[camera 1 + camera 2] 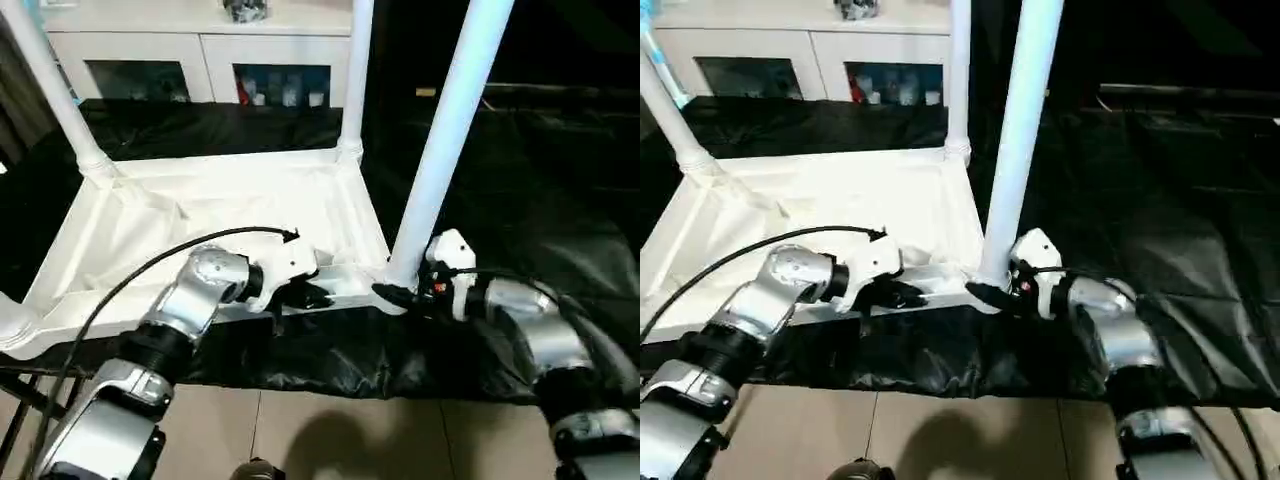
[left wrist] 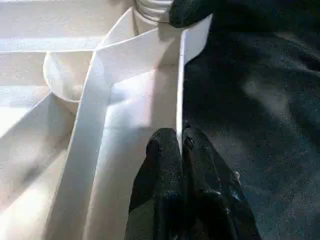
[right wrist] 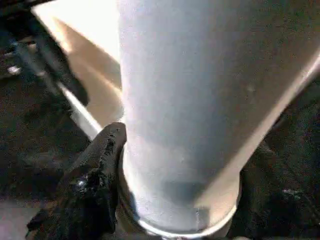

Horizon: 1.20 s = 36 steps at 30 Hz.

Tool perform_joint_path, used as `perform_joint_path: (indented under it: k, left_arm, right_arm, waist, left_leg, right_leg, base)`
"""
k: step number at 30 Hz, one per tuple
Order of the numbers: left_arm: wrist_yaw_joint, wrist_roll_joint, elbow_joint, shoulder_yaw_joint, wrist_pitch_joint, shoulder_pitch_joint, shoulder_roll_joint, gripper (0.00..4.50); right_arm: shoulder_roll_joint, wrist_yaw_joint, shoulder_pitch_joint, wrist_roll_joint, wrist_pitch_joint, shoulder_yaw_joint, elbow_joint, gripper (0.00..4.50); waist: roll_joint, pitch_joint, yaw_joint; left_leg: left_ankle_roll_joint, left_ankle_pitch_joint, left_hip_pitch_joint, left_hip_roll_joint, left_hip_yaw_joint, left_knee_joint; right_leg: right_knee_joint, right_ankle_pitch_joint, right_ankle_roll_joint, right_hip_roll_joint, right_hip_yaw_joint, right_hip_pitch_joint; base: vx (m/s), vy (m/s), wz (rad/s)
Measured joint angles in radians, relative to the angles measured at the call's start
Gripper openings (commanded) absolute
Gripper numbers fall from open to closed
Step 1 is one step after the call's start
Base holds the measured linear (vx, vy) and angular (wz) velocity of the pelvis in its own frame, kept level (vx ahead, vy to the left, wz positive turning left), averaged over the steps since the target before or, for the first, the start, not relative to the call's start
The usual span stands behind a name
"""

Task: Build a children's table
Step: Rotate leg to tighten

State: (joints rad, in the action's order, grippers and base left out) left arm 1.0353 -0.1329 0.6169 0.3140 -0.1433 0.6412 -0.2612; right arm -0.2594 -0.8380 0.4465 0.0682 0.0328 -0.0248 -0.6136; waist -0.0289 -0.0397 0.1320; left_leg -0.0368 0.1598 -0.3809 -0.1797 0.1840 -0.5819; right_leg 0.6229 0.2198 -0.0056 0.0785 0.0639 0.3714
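Both grippers engaged: left gripper pinched on tabletop rim, right gripper straddling leg base.

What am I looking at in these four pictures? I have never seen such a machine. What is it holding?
A humanoid robot is building a children's table. Two pictures come from cameras on its head, two from its wrists. The white tabletop lies upside down on a black sheet, with legs standing up in its corners. The left gripper is pinched shut on the tabletop's near rim. The right gripper has its fingers around the base of the nearest leg. A white cabinet stands behind.
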Motion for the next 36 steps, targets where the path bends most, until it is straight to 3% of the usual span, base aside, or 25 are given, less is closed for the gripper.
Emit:
perform_joint_path:
  k: [5, 7, 8, 12, 15, 19, 28, 31, 35, 36]
  left_arm:
    - [-0.189, -0.034, 0.013, -0.013, -0.095, 0.0, 0.131, 0.0]
    - [-0.233, -0.036, 0.016, -0.013, -0.107, 0.0, 0.168, 0.0]
    - [-0.238, -0.036, 0.016, -0.013, -0.109, 0.0, 0.174, 0.0]
    - [-0.23, -0.037, 0.019, -0.005, -0.06, 0.0, 0.16, 0.0]
    - [-0.186, -0.031, 0.014, -0.001, -0.016, -0.003, 0.132, 0.0]
    - [-0.119, -0.017, 0.005, 0.005, 0.055, -0.004, 0.066, 0.0]
    - [0.109, 0.028, -0.053, 0.011, 0.093, -0.026, -0.058, 0.0]
    - [0.15, 0.046, -0.069, 0.017, 0.105, -0.041, -0.071, 0.0]
    - [0.177, 0.059, -0.07, 0.017, 0.11, -0.044, -0.079, 0.0]
    - [0.18, 0.06, -0.07, 0.017, 0.11, -0.044, -0.08, 0.0]
  right_arm:
    - [0.129, 0.361, 0.01, -0.023, 0.025, 0.092, -0.032, 2.69]
    - [0.142, 0.426, 0.019, -0.026, 0.02, 0.096, -0.039, 2.69]
    - [0.147, 0.435, 0.019, -0.028, 0.015, 0.096, -0.039, 3.04]
    - [0.163, 0.432, 0.016, -0.008, 0.0, 0.103, -0.022, 3.44]
    - [0.153, 0.367, -0.013, 0.0, -0.004, 0.101, 0.021, 3.68]
    - [0.078, 0.207, -0.024, 0.004, -0.023, 0.045, 0.052, 3.81]
    - [-0.071, -0.156, -0.041, 0.023, -0.036, -0.058, 0.105, 3.81]
    - [-0.076, -0.219, -0.041, 0.043, -0.036, -0.073, 0.109, 3.81]
    - [-0.125, -0.319, 0.003, 0.045, -0.037, -0.107, 0.08, 3.81]
    - [-0.133, -0.339, 0.015, 0.043, -0.039, -0.114, 0.069, 3.56]
  waist:
    - [-0.006, -0.001, -0.018]
    - [-0.006, -0.001, -0.026]
    - [-0.006, -0.001, -0.03]
    - [-0.005, -0.001, -0.041]
    - [-0.006, 0.0, -0.041]
    - [-0.011, -0.001, -0.041]
    - [-0.015, -0.004, -0.026]
    - [-0.016, -0.005, -0.016]
    - [-0.018, -0.006, -0.017]
    - [-0.018, -0.007, -0.017]
  left_leg:
    - [0.0, 0.0, 0.015, 0.008, -0.001, 0.008]
    - [0.0, 0.001, 0.014, 0.012, -0.001, 0.008]
    - [0.0, 0.001, 0.014, 0.013, -0.001, 0.008]
    - [0.0, 0.001, 0.004, 0.014, 0.0, 0.01]
    - [0.001, 0.001, -0.001, 0.013, 0.0, 0.012]
    - [0.001, 0.0, -0.012, 0.008, 0.0, 0.013]
    - [0.002, 0.001, -0.014, 0.006, 0.0, 0.011]
    - [0.002, 0.001, -0.014, 0.006, 0.001, 0.01]
    - [0.004, 0.002, -0.014, 0.006, 0.004, 0.006]
    - [0.005, 0.003, -0.014, 0.006, 0.004, 0.005]
  right_leg:
    - [-0.015, 0.005, 0.008, 0.007, 0.001, -0.008]
    - [-0.016, 0.005, 0.008, 0.011, 0.001, -0.007]
    - [-0.018, 0.005, 0.008, 0.012, 0.001, -0.007]
    - [-0.024, -0.009, 0.007, 0.012, 0.001, -0.006]
    - [-0.025, -0.015, 0.01, 0.012, 0.003, -0.001]
    - [-0.022, -0.014, 0.01, 0.008, 0.005, 0.012]
    - [-0.021, -0.013, 0.008, 0.007, 0.006, 0.013]
    - [-0.021, -0.013, 0.008, 0.008, 0.005, 0.013]
    - [-0.017, -0.013, 0.007, 0.009, 0.004, 0.013]
    - [-0.016, -0.012, 0.006, 0.009, 0.004, 0.013]
  base:
    - [0.0, 0.0, 0.0]
    - [-0.006, 0.029, -0.04]
    - [0.0, 0.0, 0.0]
    - [0.0, 0.0, 0.0]
    - [0.0, 0.0, 0.0]
    - [0.0, 0.0, 0.0]
    - [0.0, 0.0, 0.0]
    - [0.0, 0.0, 0.0]
    - [0.0, 0.0, 0.0]
    - [0.0, 0.0, 0.0]
